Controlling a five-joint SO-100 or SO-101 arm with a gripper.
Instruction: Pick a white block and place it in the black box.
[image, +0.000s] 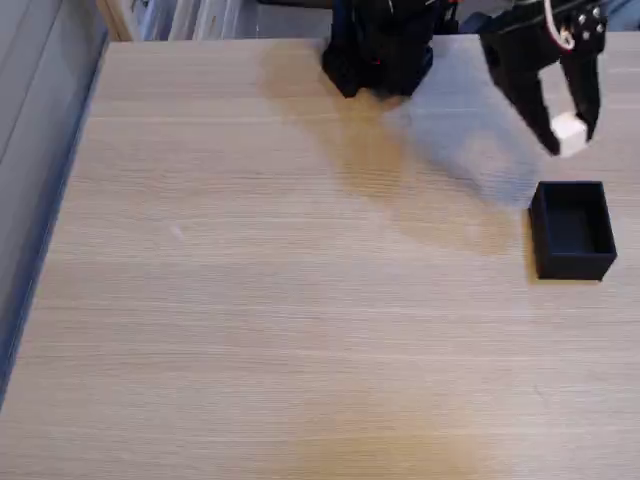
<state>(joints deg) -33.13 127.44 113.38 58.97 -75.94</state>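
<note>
In the fixed view my black gripper (570, 136) hangs at the upper right, fingers pointing down. It is shut on the white block (569, 133), a small cube pinched between the fingertips and held above the table. The black box (572, 229) stands open-topped on the wooden table just below and in front of the held block, near the right edge. Its inside looks empty. The block is a little beyond the box's far wall, not over the opening.
The arm's black base (378, 50) sits at the table's far edge, centre. The light wooden table (280, 300) spreads wide to the left and front. A grey floor strip runs along the table's left edge (40, 200).
</note>
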